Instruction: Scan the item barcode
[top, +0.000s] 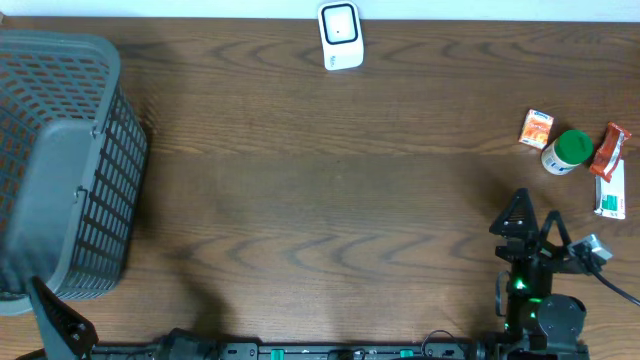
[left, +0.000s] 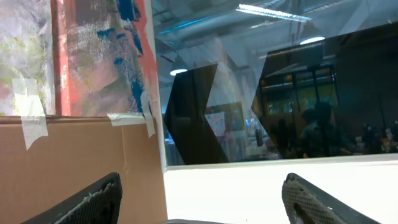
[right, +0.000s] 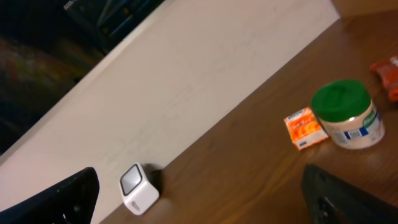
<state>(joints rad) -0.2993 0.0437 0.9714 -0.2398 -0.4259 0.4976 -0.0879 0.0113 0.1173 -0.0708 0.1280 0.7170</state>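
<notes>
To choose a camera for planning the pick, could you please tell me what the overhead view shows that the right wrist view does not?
Only overhead: the grey basket at the left and the white-and-green box at the right edge. Only right wrist: the dark area above the pale wall. Both: the white scanner, orange packet, green-lidded jar and part of the red packet.

We see the worktop (top: 330, 190) evenly and softly lit; the basket (top: 60, 160) casts a faint shadow rightward. In our left wrist view ceiling lamps (left: 273, 10) glare in dark glass (left: 298, 93). Our right wrist view is slightly soft, dark at its upper left.
</notes>
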